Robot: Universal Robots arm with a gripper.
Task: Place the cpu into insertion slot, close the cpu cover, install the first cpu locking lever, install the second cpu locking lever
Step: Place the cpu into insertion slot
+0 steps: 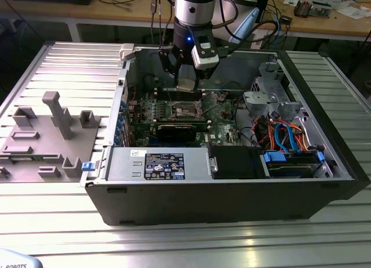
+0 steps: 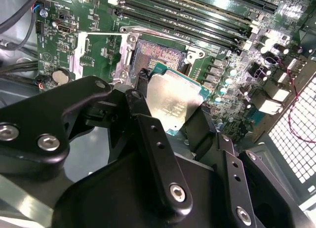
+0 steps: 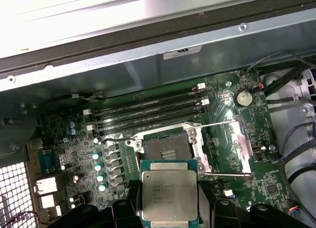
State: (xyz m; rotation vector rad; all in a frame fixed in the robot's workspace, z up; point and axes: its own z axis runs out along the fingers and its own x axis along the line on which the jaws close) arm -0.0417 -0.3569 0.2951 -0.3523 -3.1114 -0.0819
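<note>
- jaws?
- i see the black gripper [image 1: 186, 82] clamped on opposite edges of the flat square silvery cpu [image 3: 169, 193], metal face up.
- where?
- held above the board, beside the dark square insertion slot [image 3: 165, 146], edges slightly turned from its own; thin silvery cpu cover [image 3: 238, 141] lies swung back.

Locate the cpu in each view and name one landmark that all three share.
Exterior view: the cpu hangs in the hand over the motherboard.
Second wrist view: the cpu is tilted, silvery face showing, beside the insertion slot.
First wrist view: the cpu faces the camera, next to the insertion slot.
Shared landmark: the insertion slot, open and empty.
</note>
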